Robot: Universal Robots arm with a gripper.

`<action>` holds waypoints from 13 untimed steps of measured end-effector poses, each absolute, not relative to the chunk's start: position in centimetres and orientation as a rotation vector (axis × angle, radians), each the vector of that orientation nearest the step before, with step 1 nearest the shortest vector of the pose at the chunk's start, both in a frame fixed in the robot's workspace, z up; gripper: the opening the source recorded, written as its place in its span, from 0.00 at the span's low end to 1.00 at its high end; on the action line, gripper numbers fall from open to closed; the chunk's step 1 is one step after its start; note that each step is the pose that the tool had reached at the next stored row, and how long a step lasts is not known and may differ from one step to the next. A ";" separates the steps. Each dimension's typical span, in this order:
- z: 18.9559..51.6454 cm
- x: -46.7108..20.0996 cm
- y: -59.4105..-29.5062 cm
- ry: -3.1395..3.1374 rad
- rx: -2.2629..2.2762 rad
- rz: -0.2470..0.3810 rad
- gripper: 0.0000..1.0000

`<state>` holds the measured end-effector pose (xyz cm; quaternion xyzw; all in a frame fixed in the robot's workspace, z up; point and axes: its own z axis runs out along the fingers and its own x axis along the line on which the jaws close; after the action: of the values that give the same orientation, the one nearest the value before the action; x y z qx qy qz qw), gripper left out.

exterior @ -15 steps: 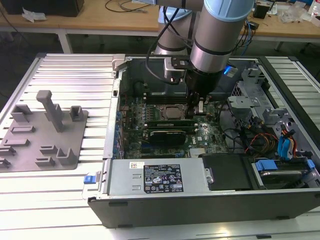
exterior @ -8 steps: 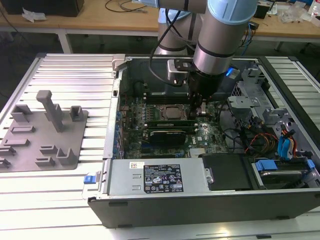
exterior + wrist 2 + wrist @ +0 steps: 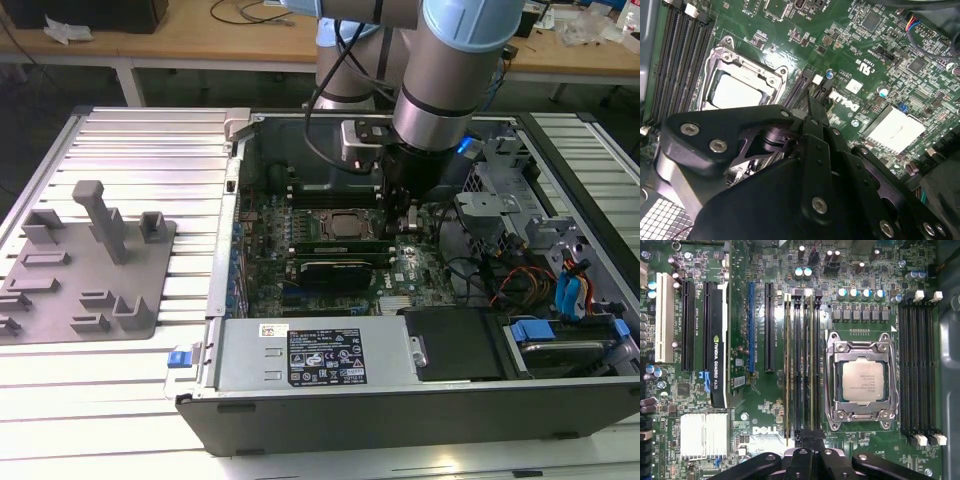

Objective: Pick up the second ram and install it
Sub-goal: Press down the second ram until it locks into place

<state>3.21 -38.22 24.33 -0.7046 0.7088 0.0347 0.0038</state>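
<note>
A pale wooden workbench [image 3: 200, 40] runs along the back of the room, at twelve o'clock in the exterior view. In front of it, a ribbed aluminium table [image 3: 150, 150] carries an open black desktop computer case [image 3: 400, 400].

The black two-fingered gripper [image 3: 809, 442] is down inside the case. In both wrist views its fingers look drawn tight together into a single blade. The tip [image 3: 812, 107] is at one end of the bank of long black memory slots [image 3: 800, 365] beside the processor. I cannot tell whether anything is pinched between the fingers.

The second ram [image 3: 812, 365], a thin green circuit-board stick seen edge-on, appears to stand in the second slot from the silver-framed processor socket [image 3: 862, 380]. The fingertips are over its near end. A similar stick [image 3: 787, 365] stands two slots farther from the socket.

In the exterior view, the socket [image 3: 340, 222] lies about nine o'clock from the gripper [image 3: 405, 215]. The wide black oblong expansion card [image 3: 335, 268] is at six o'clock from the socket. A grey plastic fixture plate [image 3: 150, 260] lies on the table at nine o'clock from the case.

Judging by this, picking up is done and seating is in hand. That step calls for straight downward pressure, even along the stick, until the end latches close.
</note>
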 end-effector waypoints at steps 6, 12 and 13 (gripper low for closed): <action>23.7 3.2 -37.9 2.221 -2.208 0.109 0.08; 23.1 3.2 -37.9 2.221 -2.208 0.109 0.08; 23.0 3.2 -37.9 2.221 -2.208 0.108 0.08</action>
<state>3.20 -37.91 22.97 -0.7046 0.7088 0.0346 0.0037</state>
